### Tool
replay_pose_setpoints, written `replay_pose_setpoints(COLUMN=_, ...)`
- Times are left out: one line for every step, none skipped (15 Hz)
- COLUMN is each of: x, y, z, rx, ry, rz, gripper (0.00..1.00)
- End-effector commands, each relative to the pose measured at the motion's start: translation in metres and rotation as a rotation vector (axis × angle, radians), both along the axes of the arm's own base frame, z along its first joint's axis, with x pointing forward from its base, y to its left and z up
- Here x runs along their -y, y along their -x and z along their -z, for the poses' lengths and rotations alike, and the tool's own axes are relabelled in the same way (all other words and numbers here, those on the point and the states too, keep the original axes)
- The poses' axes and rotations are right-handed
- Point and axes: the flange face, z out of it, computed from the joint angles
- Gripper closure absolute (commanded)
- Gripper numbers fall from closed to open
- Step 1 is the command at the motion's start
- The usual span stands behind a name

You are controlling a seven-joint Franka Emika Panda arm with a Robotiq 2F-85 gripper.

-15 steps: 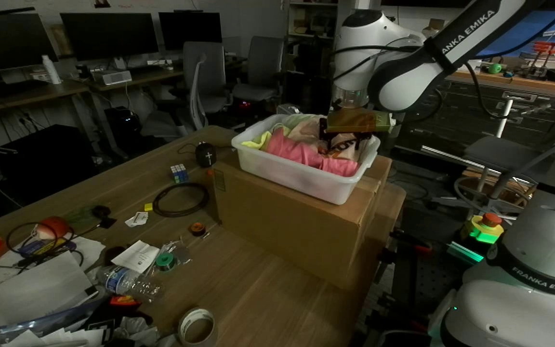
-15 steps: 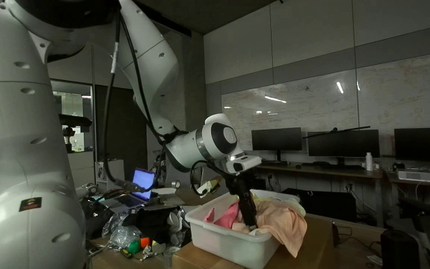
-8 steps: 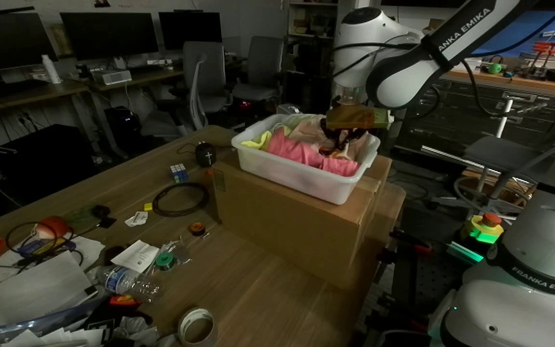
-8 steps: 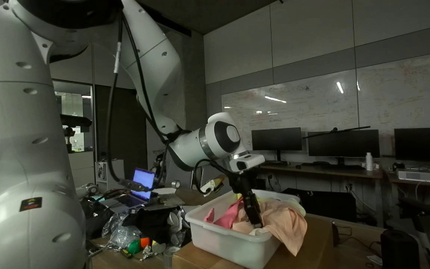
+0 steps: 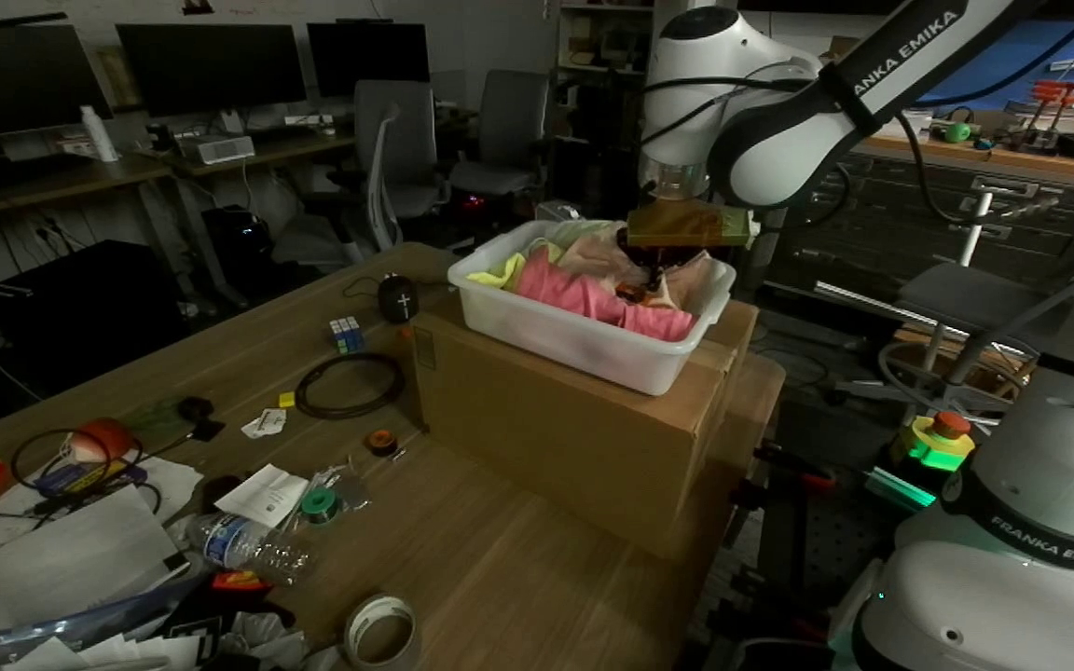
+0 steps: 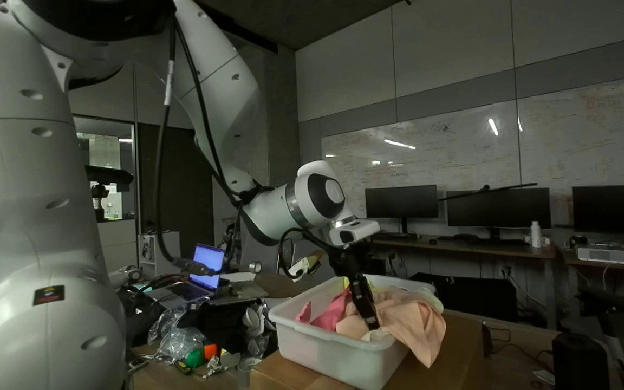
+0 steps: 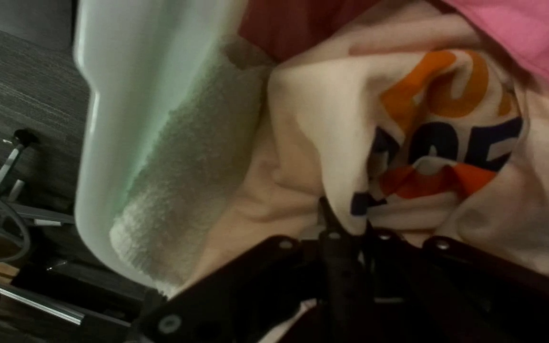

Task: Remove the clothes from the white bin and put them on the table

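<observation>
The white bin [image 5: 560, 340] stands on a cardboard box, filled with clothes. Inside lie a pink cloth [image 5: 574, 291], a yellow one [image 5: 500, 276] and a white fluffy one [image 7: 184, 190]. A peach garment with an orange and navy print [image 7: 303, 114] covers the near part in the wrist view. Peach fabric [image 6: 417, 330] drapes over the bin's rim in an exterior view; whether it is the same garment I cannot tell. My gripper [image 7: 345, 220] reaches down into the bin, shut on a raised fold of the printed peach garment. The wooden table [image 5: 509, 568] is below.
The cardboard box [image 5: 556, 429] raises the bin above the tabletop. On the table are a cable coil [image 5: 351, 384], a puzzle cube [image 5: 346, 334], a plastic bottle [image 5: 253, 550], a tape roll [image 5: 382, 632] and papers [image 5: 80, 550]. A black speaker [image 5: 397, 298] sits behind.
The gripper's fingers have come together from wide apart, gathering a fold of the peach garment between them. The arm has shifted only slightly; the bin has stayed put.
</observation>
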Motion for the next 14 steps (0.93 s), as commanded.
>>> replay_pose_setpoints(x=0.0, y=0.007, z=-0.038, rx=0.085, ry=0.027, rz=-0.016, gripper=0.97)
replay_pose_setpoints(x=0.001, y=0.009, z=-0.05, rx=0.106, ry=0.038, rz=-0.015, gripper=0.96)
replay_pose_setpoints(x=0.002, y=0.012, z=-0.065, rx=0.132, ry=0.051, rz=-0.012, gripper=0.96)
replay_pose_setpoints(x=0.003, y=0.015, z=-0.08, rx=0.161, ry=0.066, rz=-0.009, gripper=0.96)
replay_pose_setpoints(x=0.004, y=0.02, z=-0.099, rx=0.197, ry=0.085, rz=0.001, gripper=0.96)
replay_pose_setpoints(x=0.005, y=0.025, z=-0.116, rx=0.233, ry=0.1, rz=0.008, gripper=0.96)
replay_pose_setpoints(x=0.006, y=0.029, z=-0.134, rx=0.273, ry=0.119, rz=0.016, gripper=0.96)
replay_pose_setpoints(x=0.006, y=0.035, z=-0.151, rx=0.307, ry=0.134, rz=0.022, gripper=0.96)
replay_pose_setpoints(x=0.006, y=0.041, z=-0.169, rx=0.346, ry=0.153, rz=0.024, gripper=0.96)
replay_pose_setpoints(x=0.006, y=0.046, z=-0.184, rx=0.377, ry=0.168, rz=0.027, gripper=0.96)
replay_pose_setpoints(x=0.006, y=0.053, z=-0.199, rx=0.409, ry=0.176, rz=0.034, gripper=0.96)
replay_pose_setpoints(x=0.004, y=0.059, z=-0.211, rx=0.441, ry=0.188, rz=0.035, gripper=0.96)
replay_pose_setpoints(x=0.004, y=0.065, z=-0.223, rx=0.467, ry=0.195, rz=0.038, gripper=0.96)
replay_pose_setpoints(x=0.003, y=0.071, z=-0.233, rx=0.494, ry=0.2, rz=0.035, gripper=0.96)
